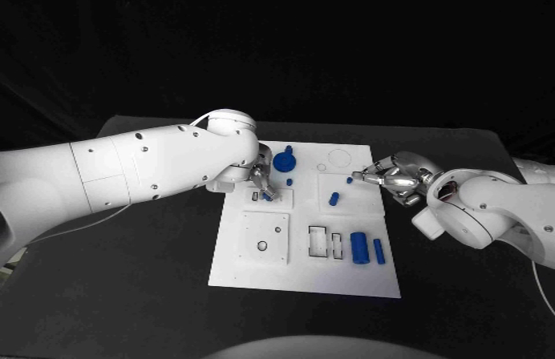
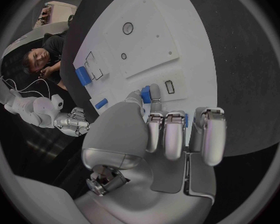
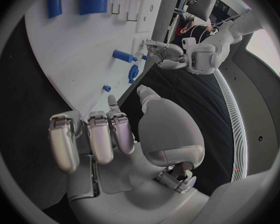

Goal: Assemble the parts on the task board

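The white task board (image 1: 347, 275) lies in the middle of the black table. My left hand (image 1: 257, 179) hovers over the board's far left part and pinches a small blue part (image 2: 145, 94) between thumb and fingertip, just beside a small rectangular slot (image 2: 170, 87). My right hand (image 1: 393, 179) is at the board's far right edge with its fingers bent and nearly closed, nothing in them; a small blue peg (image 3: 106, 88) stands close to its fingertips. A blue gear-like part (image 1: 285, 163) and a blue peg (image 1: 333, 199) stand between the two hands.
A blue cylinder (image 1: 360, 248) and a blue bar (image 1: 379, 251) lie at the board's near right, next to two rectangular slots (image 1: 325, 243). A raised square plate (image 1: 266, 236) with holes takes the near left. Black table surrounds the board.
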